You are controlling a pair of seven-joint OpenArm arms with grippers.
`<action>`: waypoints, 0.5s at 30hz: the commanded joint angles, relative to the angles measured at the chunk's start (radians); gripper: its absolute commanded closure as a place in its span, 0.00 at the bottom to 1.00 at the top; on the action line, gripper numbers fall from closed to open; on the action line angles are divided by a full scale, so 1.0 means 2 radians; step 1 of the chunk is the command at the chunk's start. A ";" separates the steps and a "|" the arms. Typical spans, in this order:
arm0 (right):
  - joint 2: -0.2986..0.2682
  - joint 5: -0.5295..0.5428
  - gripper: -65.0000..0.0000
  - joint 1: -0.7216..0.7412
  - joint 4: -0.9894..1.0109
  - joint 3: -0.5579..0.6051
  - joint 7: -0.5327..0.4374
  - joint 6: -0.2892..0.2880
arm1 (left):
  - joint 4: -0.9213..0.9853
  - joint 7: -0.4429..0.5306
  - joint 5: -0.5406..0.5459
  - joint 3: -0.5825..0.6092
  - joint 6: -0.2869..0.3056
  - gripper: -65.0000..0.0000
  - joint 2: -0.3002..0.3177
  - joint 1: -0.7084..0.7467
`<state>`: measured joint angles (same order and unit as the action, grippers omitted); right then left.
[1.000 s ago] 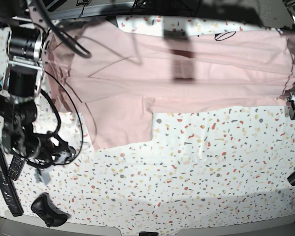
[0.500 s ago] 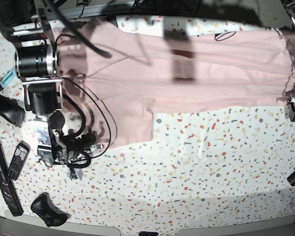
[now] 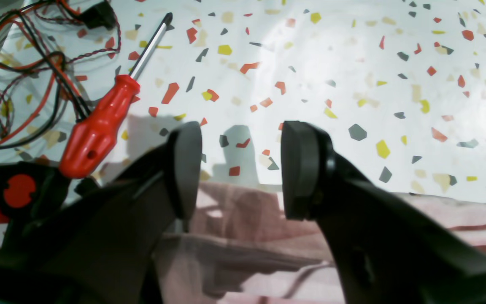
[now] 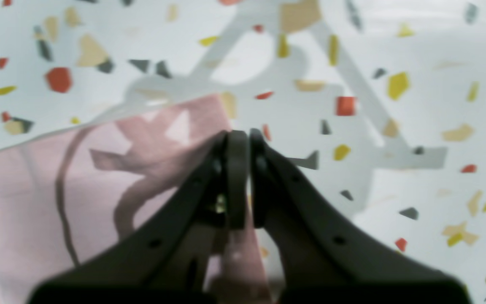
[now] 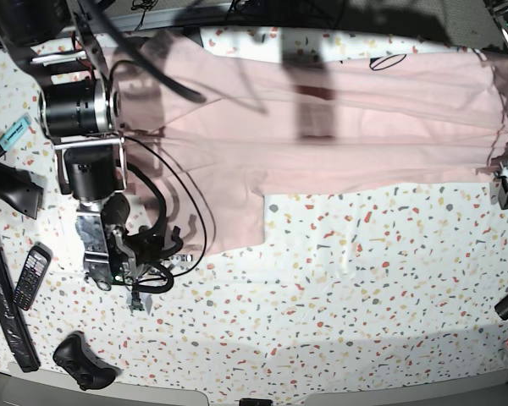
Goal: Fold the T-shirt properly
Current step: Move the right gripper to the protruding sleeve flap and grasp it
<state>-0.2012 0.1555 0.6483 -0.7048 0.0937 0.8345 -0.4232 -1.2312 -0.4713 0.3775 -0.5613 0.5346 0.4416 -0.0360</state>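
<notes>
Base view: T-shirt (image 5: 339,118) long axis runs along bench's far edge; right gripper (image 4: 238,177) closed empty just above its hem corner, left gripper (image 3: 238,169) parted at opposite end.

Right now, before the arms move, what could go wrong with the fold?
The right gripper is shut on only a corner of the T-shirt, so the cloth may slip out. The left gripper is open at the shirt's edge, with a red screwdriver and loose cables close by; dragging cloth there might catch them.
</notes>
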 commanded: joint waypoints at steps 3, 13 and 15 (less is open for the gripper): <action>-0.002 0.027 1.00 0.015 -0.005 -0.001 0.001 -0.010 | -0.010 0.014 0.004 -0.003 0.002 0.55 0.012 -0.008; -0.004 0.076 1.00 0.011 -0.091 -0.001 0.043 -0.047 | -0.010 0.014 0.002 -0.003 0.002 0.55 0.012 -0.008; -0.004 0.083 1.00 0.003 -0.123 -0.001 0.060 -0.053 | -0.010 0.014 0.002 -0.003 0.002 0.55 0.012 -0.008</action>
<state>-0.2066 0.3138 0.6250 -0.9360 0.0937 0.9627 -0.5148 -1.2312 -0.4709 0.3737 -0.5613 0.5350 0.4412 -0.0360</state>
